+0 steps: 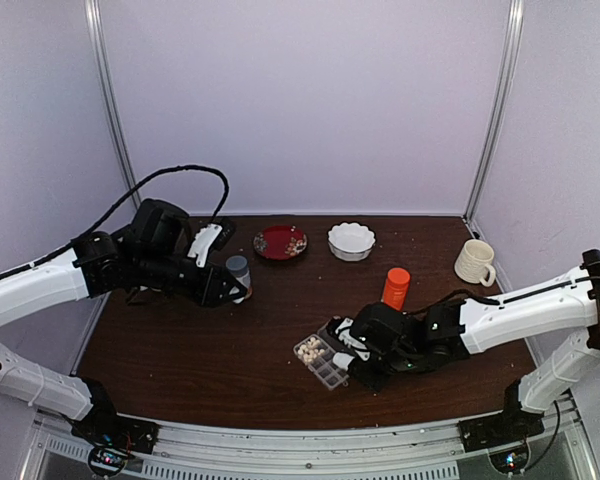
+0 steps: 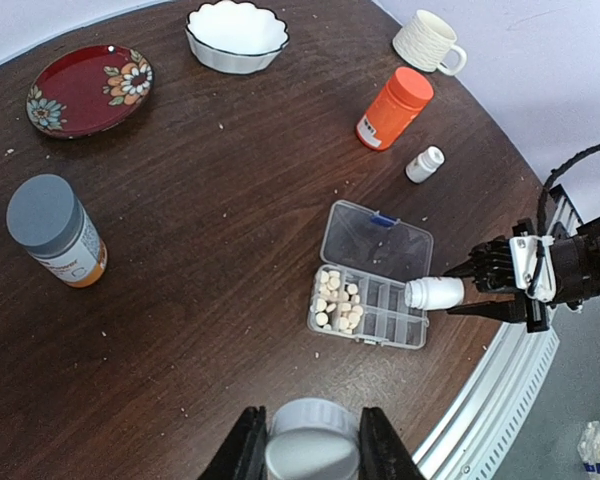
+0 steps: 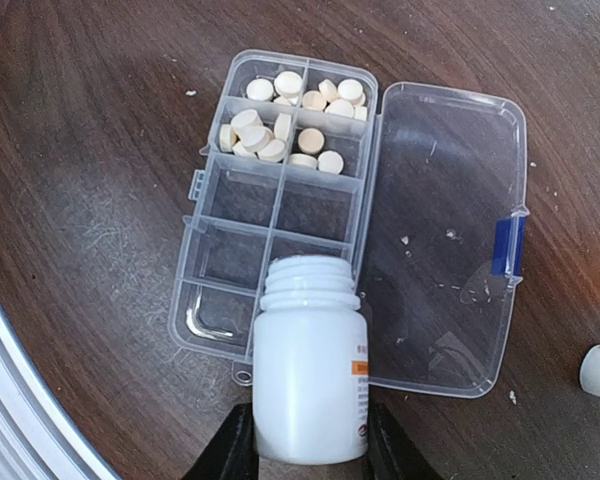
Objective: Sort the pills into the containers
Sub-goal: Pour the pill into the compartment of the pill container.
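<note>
**Near the front edge of the worktop: a pour into the next cells**

Near the middle of that front edge the pills [image 3: 280, 120] are seen, cream discs heaped in the cells at one end of the pill box [image 3: 240, 200]. The cells beside them are bare, with only a glint of light on the plastic in one near the other end. The clear lid [image 3: 445, 230] is thrown fully open and lies flat on the wood beside the cells.

An uncapped white bottle [image 3: 310, 390] is held on its side over the box, its mouth above the bare cells just short of the filled ones. It is clamped at the base between the jaws of the right gripper [image 3: 308, 445]. What remains inside cannot be seen, as the mouth faces away from the wrist camera.

The step in hand is judged to be pouring, with part of the sorting done and several cells left to fill. A further tilt of the mouth is called for next, kept over a single bare cell, so that nothing is spilled onto the lid or the worktop.

Well apart, toward the left edge, the left gripper [image 2: 312, 440] is closed on a round whitish cap [image 2: 310, 462], clear of the box. A grey-capped bottle [image 2: 55, 230] stands upright close by.
</note>
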Controlling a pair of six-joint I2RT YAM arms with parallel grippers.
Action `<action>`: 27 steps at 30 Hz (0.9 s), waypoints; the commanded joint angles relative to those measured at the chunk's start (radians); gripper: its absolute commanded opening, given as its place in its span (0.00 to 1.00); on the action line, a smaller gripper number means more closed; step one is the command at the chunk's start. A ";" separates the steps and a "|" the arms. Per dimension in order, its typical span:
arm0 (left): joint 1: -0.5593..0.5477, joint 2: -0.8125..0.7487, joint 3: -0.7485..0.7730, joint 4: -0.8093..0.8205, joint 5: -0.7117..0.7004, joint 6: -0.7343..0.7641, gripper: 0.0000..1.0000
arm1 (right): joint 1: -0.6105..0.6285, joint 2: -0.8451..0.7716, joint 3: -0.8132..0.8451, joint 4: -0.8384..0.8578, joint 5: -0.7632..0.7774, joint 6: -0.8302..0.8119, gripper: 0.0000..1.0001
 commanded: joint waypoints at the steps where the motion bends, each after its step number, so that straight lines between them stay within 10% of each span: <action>1: 0.005 0.007 0.042 0.013 0.018 0.016 0.00 | 0.001 0.006 0.036 -0.015 -0.025 -0.008 0.00; 27: 0.006 0.026 0.050 0.010 0.034 0.021 0.00 | 0.002 0.051 0.062 -0.050 0.020 0.006 0.00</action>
